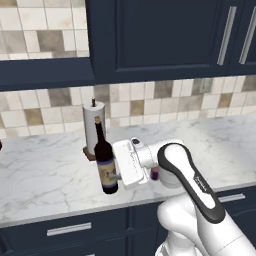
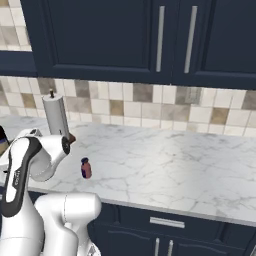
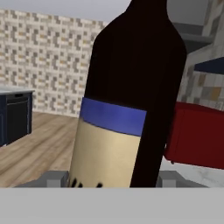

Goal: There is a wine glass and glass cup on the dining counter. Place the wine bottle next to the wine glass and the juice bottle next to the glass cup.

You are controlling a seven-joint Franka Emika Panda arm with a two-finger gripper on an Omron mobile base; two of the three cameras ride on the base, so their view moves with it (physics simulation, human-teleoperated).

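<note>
My gripper is shut on the wine bottle, a tall dark bottle with a tan label. It stands upright over the front part of a white marble wall counter. In the hand view the wine bottle stands very close between the grey fingertips. The juice bottle, tiny with a purple cap and a reddish body, stands on the counter just right of the arm; the arm partly hides the juice bottle in the left base view. The wine glass, the glass cup and the dining counter are out of view.
A paper towel roll on a wooden holder stands right behind the bottle, near the tiled backsplash. Dark navy upper cabinets hang above the counter. To the right the marble top stretches on bare. A red object shows beyond the bottle.
</note>
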